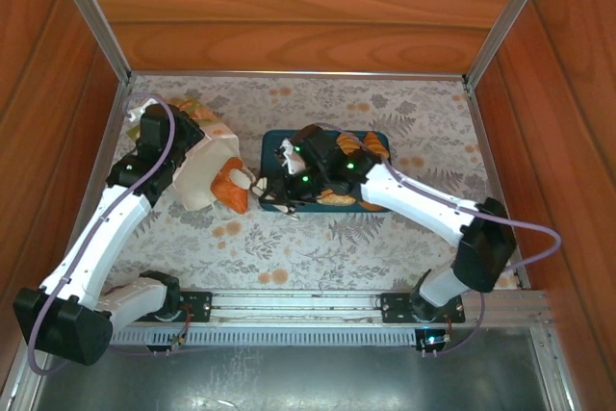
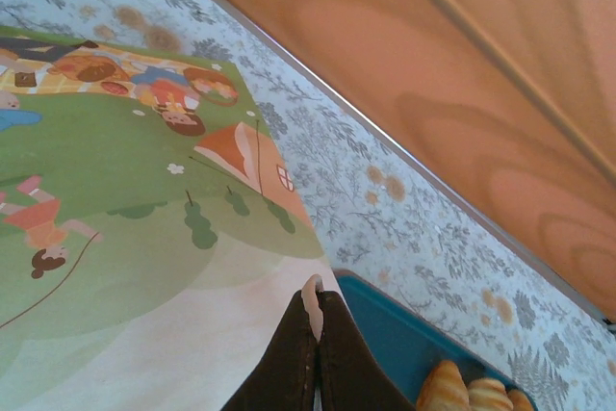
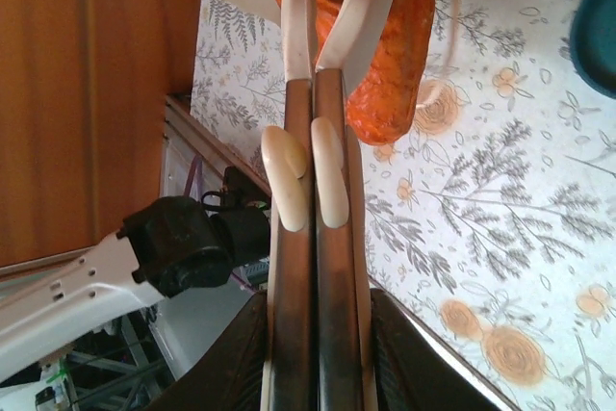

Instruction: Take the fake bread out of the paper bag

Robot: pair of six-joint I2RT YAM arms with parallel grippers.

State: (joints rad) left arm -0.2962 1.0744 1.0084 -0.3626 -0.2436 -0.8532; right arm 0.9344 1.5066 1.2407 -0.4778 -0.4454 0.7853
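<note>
Fake bread (image 1: 231, 190): 1 orange piece lies at the mouth of the paper bag (image 1: 199, 172), left of your teal tray (image 1: 274, 146) on floral cloth (image 1: 385, 103). The left gripper (image 2: 315, 300) pinches the bag's edge, and the right gripper (image 3: 315, 79) pinches its handle (image 3: 298, 7).

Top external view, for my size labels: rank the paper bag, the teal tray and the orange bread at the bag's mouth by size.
1-2. teal tray and paper bag: alike, both partly covered, so unranked.
3. orange bread: clearly smallest.
</note>
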